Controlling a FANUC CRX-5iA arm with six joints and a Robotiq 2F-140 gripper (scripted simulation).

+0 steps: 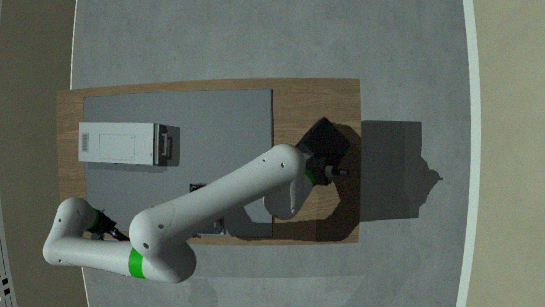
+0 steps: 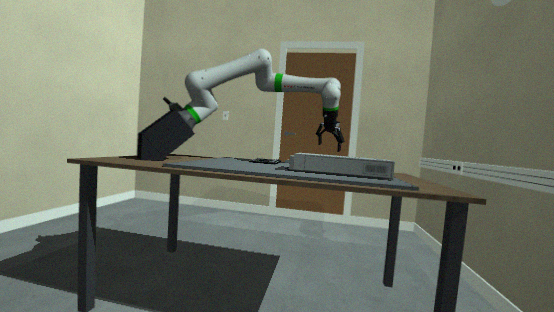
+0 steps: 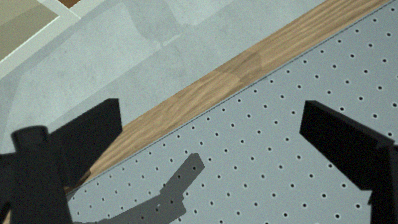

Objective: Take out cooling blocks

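Observation:
The cooler COLD [image 1: 118, 144] [image 2: 342, 166] is a white box lying on the grey perforated deck [image 1: 221, 118] [image 2: 220, 164] [image 3: 280, 165]. Its drawer front with a dark handle [image 1: 166, 145] sits against the body. The cooling blocks and their tubes are hidden from every view. My gripper [image 1: 109, 229] [image 2: 330, 138] [image 3: 211, 116] is open and empty. It hangs well above the deck's edge strip, off to the side of the cooler. The wrist view shows only bare perforated deck and the wooden table edge [image 3: 215, 85] between the fingers.
The arm's dark base [image 1: 325, 143] [image 2: 165, 136] stands on the wooden table [image 1: 315, 98] [image 2: 442, 194] beyond the deck. Small dark locator marks [image 1: 197, 187] [image 2: 265, 161] lie on the deck, partly hidden under the arm. A door [image 2: 305, 115] is behind the table.

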